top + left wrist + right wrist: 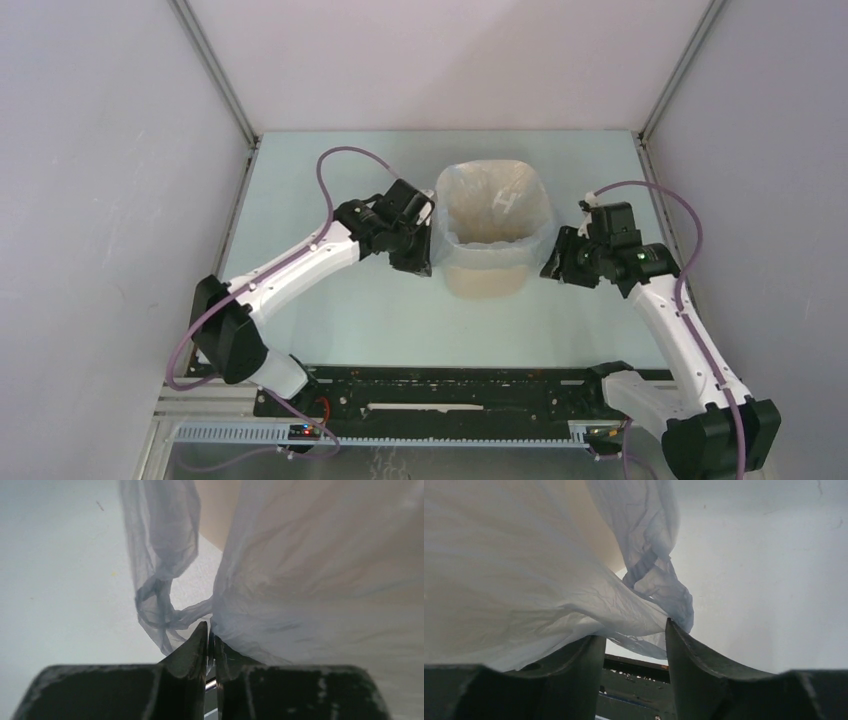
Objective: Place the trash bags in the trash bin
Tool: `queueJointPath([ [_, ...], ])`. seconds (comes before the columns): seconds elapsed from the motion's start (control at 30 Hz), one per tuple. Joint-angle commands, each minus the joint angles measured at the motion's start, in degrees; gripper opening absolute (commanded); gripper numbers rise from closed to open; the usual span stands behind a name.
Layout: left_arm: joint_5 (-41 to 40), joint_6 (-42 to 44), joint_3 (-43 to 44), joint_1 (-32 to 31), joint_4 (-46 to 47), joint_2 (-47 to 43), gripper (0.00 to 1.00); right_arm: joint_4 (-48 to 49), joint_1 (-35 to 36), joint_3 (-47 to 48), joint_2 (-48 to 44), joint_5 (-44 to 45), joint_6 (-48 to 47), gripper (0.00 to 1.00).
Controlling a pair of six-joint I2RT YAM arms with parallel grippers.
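My left pincer (208, 630) is clenched: its two fingers meet with only a sliver between them, and a fold of the trash bag (310, 580) is nipped right at their tips. Just to the left of that pinch, a loose part of the same pale-blue film hangs twisted into a rope and loops back toward the fingers. Ahead of the pincer and above it, the film lies stretched over the beige wall of the trash bin (215, 515).

My right pincer (631, 630) is released, with its fingers standing well apart. The film spills through the gap, draped over one finger and brushing the tip of the other, and I see nothing squeezed between them. A crumpled, twisted bunch of the film hangs just beyond the tips, with the beige wall behind it.

From the overhead camera, the left pincer (418, 255) sits against the bin's left side and the right pincer (562, 262) is just beside its right side, both near the rim. The trash bin (485, 282) stands upright between them on the pale worktop (330, 320). The trash bag (490, 195) lines its mouth, folded over the rim and hanging part-way down the outer walls.
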Motion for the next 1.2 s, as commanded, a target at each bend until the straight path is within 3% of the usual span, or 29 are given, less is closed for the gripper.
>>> queueJointPath([
  [0.0,0.5,2.3,3.7,2.3,-3.4,-3.1,0.21,-4.1,-3.2,5.3,-3.0,-3.8,-1.4,0.61],
  [0.2,4.4,2.3,2.2,6.6,-3.9,-9.5,0.62,-9.7,-6.1,11.0,-7.8,-3.1,-1.1,0.78],
  [0.37,9.0,3.8,1.1,11.4,-4.8,-13.4,0.75,-10.6,-10.8,13.1,-8.3,-7.9,0.3,0.81],
  [0.53,15.9,0.5,-0.4,20.1,-0.7,-14.0,0.77,-4.9,-14.4,14.1,-4.1,-5.9,0.9,0.80],
  [0.67,21.4,-7.7,-1.6,23.8,6.0,-9.2,0.73,0.6,-14.9,14.1,3.1,-9.2,3.7,0.69],
  [0.83,25.7,-13.9,-2.2,23.6,16.4,-0.5,0.68,3.7,-14.0,13.3,10.5,-10.4,4.5,0.64],
  [0.97,27.0,-9.9,0.9,22.3,12.0,7.1,0.59,6.7,-12.6,11.7,14.7,-11.3,4.3,0.63],
  [1.17,29.7,-9.6,0.0,19.5,13.7,13.5,0.45,13.7,-9.6,5.0,18.6,-15.8,10.1,0.61],
])
